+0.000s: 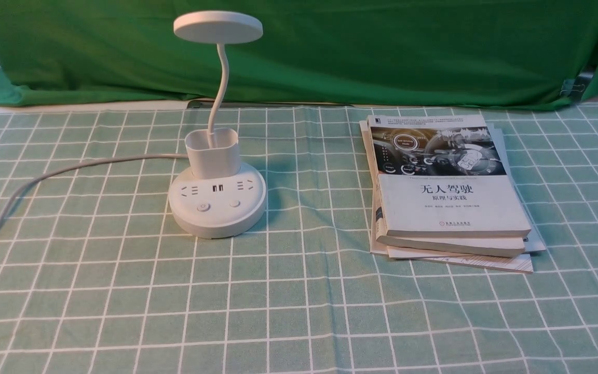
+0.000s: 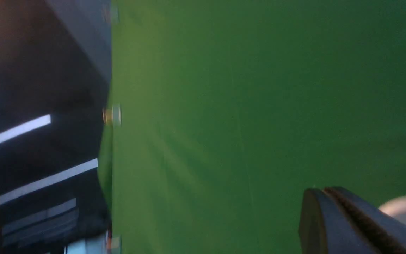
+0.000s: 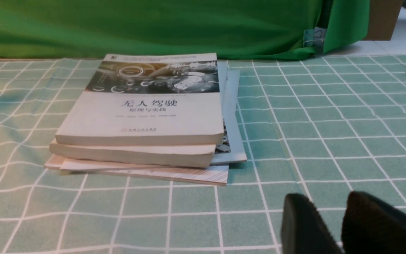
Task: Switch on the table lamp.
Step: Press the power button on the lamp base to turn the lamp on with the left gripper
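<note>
Lamp [image 1: 218,200] upright on table [image 1: 288,322], left of centre toward far edge, cord [image 1: 70,167] running off left edge; books [image 1: 454,202] stacked right of lamp, well apart; left gripper [image 2: 324,192] clenched, fingertips together, nothing seen between; right gripper [image 3: 330,199] released, fingers parted, nothing between, above table

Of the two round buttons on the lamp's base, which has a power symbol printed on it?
The button nearer the robot's left side; the other shows no such symbol.
</note>
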